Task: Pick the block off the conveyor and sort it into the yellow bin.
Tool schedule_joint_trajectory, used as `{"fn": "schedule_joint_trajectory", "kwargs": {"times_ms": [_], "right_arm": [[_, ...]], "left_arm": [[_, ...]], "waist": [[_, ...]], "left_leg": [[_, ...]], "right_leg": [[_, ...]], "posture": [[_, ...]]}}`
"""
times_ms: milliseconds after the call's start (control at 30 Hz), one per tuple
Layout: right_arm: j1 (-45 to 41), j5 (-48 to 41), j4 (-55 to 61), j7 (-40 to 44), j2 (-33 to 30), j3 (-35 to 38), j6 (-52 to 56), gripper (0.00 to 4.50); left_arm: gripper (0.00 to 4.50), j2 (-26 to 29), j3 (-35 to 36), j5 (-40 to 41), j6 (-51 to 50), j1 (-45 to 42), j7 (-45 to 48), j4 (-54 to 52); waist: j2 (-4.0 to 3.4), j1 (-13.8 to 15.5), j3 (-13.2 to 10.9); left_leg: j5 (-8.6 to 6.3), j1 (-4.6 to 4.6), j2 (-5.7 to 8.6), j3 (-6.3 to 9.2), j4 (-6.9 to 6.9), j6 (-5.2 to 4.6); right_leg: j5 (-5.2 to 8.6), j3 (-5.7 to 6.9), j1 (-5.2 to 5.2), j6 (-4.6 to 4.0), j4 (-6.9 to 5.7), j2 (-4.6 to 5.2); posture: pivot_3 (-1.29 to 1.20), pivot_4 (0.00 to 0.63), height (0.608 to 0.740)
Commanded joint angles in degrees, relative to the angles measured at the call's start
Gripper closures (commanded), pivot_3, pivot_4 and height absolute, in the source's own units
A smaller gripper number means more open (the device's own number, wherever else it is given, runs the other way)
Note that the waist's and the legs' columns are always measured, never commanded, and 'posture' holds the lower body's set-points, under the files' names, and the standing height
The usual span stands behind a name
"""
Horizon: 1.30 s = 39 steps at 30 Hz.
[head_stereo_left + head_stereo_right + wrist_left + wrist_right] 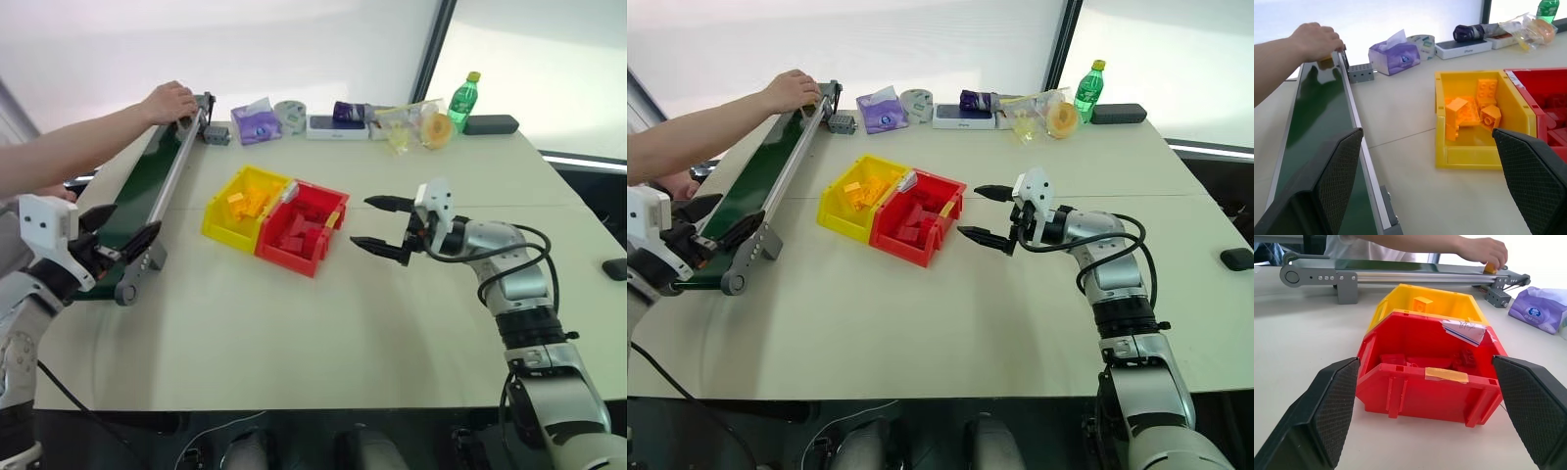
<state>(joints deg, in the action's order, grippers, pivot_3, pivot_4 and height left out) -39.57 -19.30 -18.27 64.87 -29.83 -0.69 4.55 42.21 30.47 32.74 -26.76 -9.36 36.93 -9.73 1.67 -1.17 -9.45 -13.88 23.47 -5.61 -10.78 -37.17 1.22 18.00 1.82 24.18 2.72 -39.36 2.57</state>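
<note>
The small yellow-orange block [1326, 62] sits at the far end of the conveyor [147, 186], under the fingers of a person's hand [168, 101]. The conveyor's dark green belt runs along the table's left side. The yellow bin [223, 233] stands right of the belt with several yellow bricks inside. My left gripper [125, 230] is open at the conveyor's near end, with one finger over the belt and the other towards the yellow bin, and it holds nothing. My right gripper [361, 221] is open and empty, just right of the red bin and pointing at it.
A red bin [294, 262] with red bricks touches the yellow bin's right side. At the table's far edge lie a purple tissue pack [257, 122], a tape roll [290, 113], plastic bags, a green bottle [463, 98] and a black case [492, 124]. The person's arm reaches over the belt.
</note>
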Motion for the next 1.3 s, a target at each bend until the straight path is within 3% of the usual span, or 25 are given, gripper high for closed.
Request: {"fn": "schedule_joint_trajectory", "kwargs": {"times_ms": [33, 933, 1300], "right_arm": [[-1.2, -0.4, 1.5, -0.2, -0.2, 1.2, -1.0, 0.00], [-1.5, -0.2, 0.7, 0.2, 0.1, 0.8, -1.2, 0.00], [-1.6, -0.1, 0.2, 0.6, 0.6, 0.6, -1.6, 0.00]], "left_arm": [[0.03, 0.6, 0.8, 0.4, 1.3, -1.0, 0.2, -1.1], [0.03, -0.9, 3.7, 2.7, 1.2, 3.8, -0.8, -4.2], [0.03, -4.3, 10.2, 3.4, 2.4, 10.6, -4.4, -7.4]], "waist": [[0.00, 0.0, 0.0], [0.00, 0.0, 0.0], [0.00, 0.0, 0.0]], "left_leg": [[0.00, 0.00, 0.00, 0.00, 0.00, 0.00], [0.00, 0.00, 0.00, 0.00, 0.00, 0.00], [0.00, 0.00, -0.01, 0.02, 0.00, 0.00]], "right_leg": [[0.00, 0.00, 0.00, 0.00, 0.00, 0.00], [0.00, 0.00, 0.00, 0.00, 0.00, 0.00], [0.00, 0.00, 0.00, 0.00, 0.00, 0.00]], "posture": [[0.00, 0.150, 0.740], [0.00, 0.150, 0.740], [0.00, 0.150, 0.740]]}}
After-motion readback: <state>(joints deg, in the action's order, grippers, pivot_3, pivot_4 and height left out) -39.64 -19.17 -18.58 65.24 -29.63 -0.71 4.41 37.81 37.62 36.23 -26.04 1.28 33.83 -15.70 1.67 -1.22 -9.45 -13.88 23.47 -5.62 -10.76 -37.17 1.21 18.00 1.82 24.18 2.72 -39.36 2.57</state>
